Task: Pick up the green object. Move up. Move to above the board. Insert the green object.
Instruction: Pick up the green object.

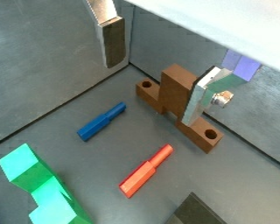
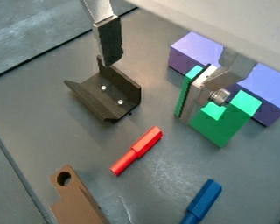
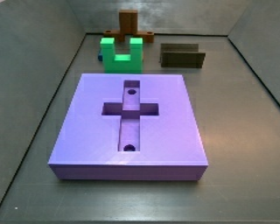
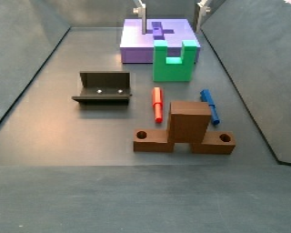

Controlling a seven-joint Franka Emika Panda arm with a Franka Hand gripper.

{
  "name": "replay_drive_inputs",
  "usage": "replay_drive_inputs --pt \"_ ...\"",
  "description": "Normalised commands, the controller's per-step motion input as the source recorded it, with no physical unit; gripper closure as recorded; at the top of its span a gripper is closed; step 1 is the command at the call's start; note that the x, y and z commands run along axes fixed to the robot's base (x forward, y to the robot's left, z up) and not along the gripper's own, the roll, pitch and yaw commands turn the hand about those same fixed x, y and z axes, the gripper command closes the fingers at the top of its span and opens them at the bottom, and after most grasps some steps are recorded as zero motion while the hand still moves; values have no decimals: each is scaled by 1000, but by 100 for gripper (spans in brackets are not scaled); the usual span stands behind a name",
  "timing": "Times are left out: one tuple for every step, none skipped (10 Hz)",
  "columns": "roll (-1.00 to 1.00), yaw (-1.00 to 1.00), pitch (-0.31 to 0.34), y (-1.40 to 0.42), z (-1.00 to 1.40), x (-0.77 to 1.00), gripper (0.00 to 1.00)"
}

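Observation:
The green object (image 3: 122,51) is a bright green U-shaped block standing on the floor against the board's short end; it also shows in a side view (image 4: 176,58) and in both wrist views (image 1: 38,185) (image 2: 220,121). The board (image 3: 166,131) is a large lavender slab with a cross-shaped recess and two round holes, also seen in a side view (image 4: 138,44). My gripper (image 2: 146,87) hangs open and empty above the floor, between the brown block and the green object. It also shows in a wrist view (image 1: 152,92), and its fingertips (image 4: 142,7) peek in at the edge of a side view.
A brown cross-shaped block (image 4: 185,127) stands on the floor, also seen in a wrist view (image 1: 171,98). A red stick (image 4: 156,103) and a blue stick (image 4: 209,103) lie beside it. The dark fixture (image 4: 103,89) stands near one wall. Grey walls enclose the floor.

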Motion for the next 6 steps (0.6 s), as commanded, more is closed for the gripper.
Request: replay_drive_inputs --pt "0 0 -46 -106 -71 3 0" --pt "0 -209 41 -254 -109 449 0" --pt "0 -157 -200 -846 -663 83 0" --pt "-53 0 -171 -874 -774 191 0" --pt "-114 20 -147 -823 -680 71 0" --pt "-51 183 -149 -857 -354 -9 0"
